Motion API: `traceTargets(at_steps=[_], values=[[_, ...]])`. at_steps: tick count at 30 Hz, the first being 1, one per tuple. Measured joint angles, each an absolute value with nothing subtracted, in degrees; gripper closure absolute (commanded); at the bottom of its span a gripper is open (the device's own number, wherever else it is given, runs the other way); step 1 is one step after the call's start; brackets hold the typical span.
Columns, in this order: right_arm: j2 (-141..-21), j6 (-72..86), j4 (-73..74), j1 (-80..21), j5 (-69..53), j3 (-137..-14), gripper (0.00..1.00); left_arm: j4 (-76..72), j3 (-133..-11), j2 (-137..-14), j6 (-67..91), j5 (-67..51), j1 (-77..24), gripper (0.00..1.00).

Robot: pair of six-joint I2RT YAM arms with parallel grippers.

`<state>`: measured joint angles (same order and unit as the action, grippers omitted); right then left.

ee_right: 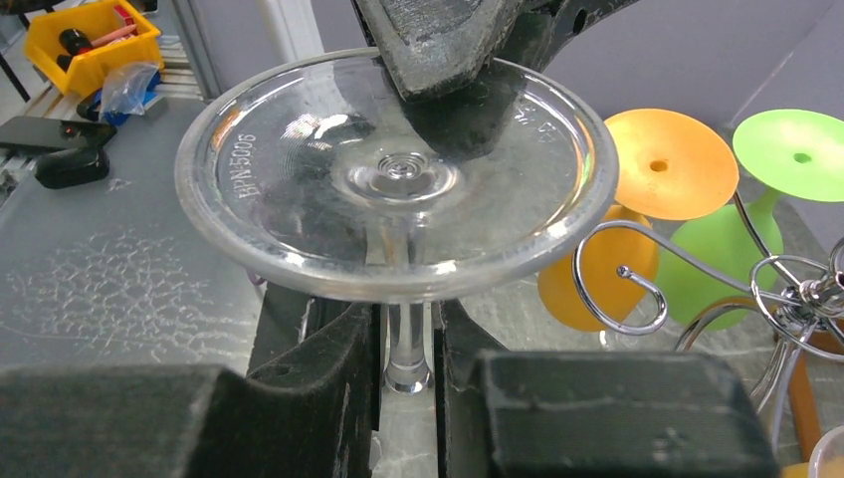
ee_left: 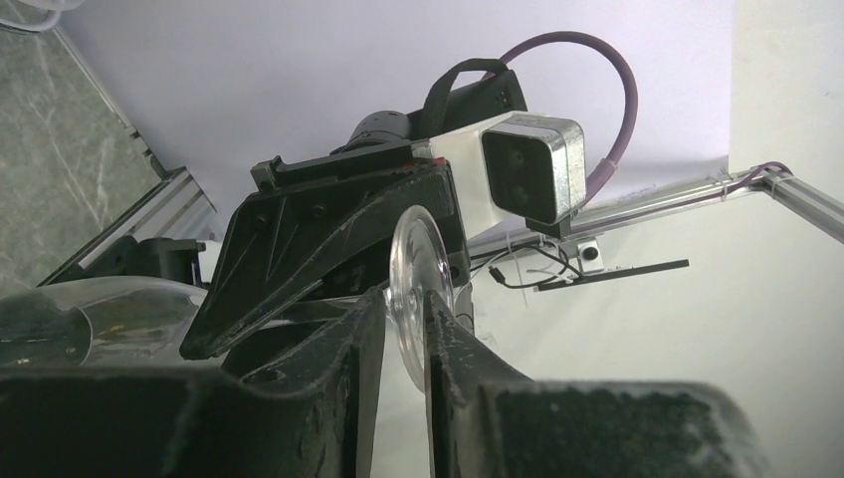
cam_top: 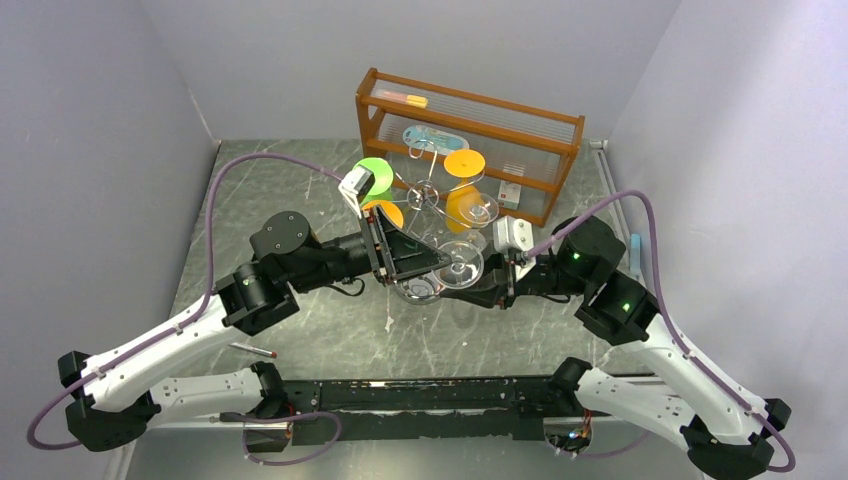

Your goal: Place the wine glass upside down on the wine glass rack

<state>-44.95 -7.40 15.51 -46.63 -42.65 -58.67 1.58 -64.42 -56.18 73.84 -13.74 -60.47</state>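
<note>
over the desk (cam_top: 300, 335), before the chrome wine glass rack (cam_top: 430, 192), the clear wine glass (ee_right: 398, 169) is held: foot between the left gripper's still open fingers, stem seemingly clamped by the right gripper (ee_right: 408, 354). the right should not be released until the left is sure.

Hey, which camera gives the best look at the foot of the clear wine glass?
The right wrist view: the wine glass foot fills the frame face-on, stem in the right gripper. The left wrist view shows it edge-on between the left gripper's fingers. The top view shows it small, between both grippers.
</note>
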Motion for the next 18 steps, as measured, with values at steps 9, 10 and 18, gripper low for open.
traceTargets(at_steps=[9, 10, 18], values=[[-46.8, -6.5, 17.6, -46.6, -43.8, -59.2, 1.00, 2.0, -64.5, -57.6, 70.3, -14.3, -60.5, 0.68], [-47.0, -6.4, 17.8, -46.6, -43.8, -59.2, 1.00, 2.3, -64.5, -57.7, 69.6, -14.3, -60.5, 0.71], [-46.9, -5.8, 18.3, -46.4, -43.4, -59.2, 0.96, 4.1, -65.0, -57.1, 68.2, -15.4, -60.6, 0.95]])
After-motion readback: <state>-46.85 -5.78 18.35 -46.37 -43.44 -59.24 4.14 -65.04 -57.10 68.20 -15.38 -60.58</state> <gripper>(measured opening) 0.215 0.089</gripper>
